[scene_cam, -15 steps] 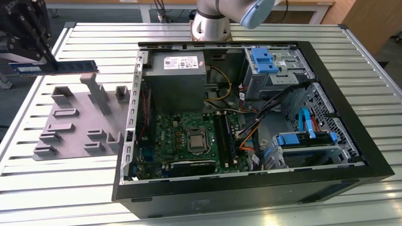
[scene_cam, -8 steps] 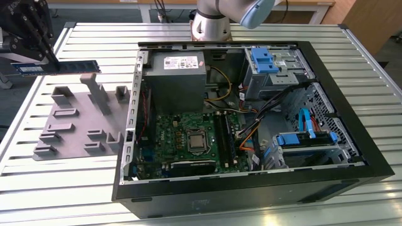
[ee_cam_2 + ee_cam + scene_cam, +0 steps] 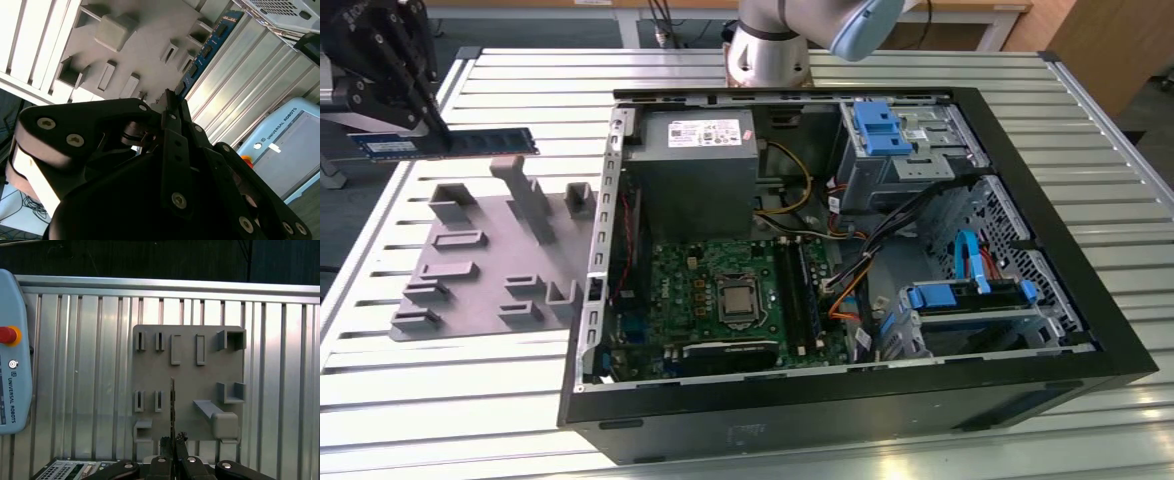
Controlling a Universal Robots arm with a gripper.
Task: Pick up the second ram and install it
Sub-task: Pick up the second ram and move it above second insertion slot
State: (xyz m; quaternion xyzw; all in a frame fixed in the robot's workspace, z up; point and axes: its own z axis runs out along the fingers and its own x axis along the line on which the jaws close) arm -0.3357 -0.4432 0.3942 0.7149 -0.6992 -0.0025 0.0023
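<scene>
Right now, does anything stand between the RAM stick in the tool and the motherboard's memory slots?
The tool holds the second ram over the grey holder tray. The open case's metal side rim lies between it and the memory slots; nothing visible covers the slots.

Quick headcount: I see two ram sticks point(image 3: 487, 141), one gripper point(image 3: 172, 441), one grey holder tray point(image 3: 487, 275) and one open PC case point(image 3: 854, 415) on one slatted metal table point(image 3: 454, 400). Inside the case there's one power supply point(image 3: 700, 160), one CPU socket point(image 3: 736, 297) and two blue drive brackets point(image 3: 878, 125). The first wrist view also gives one teach pendant point(image 3: 12, 370) with one red button point(image 3: 7, 334), and on the tray four short narrow slots point(image 3: 159, 341) plus two longer slots point(image 3: 200, 349)
</scene>
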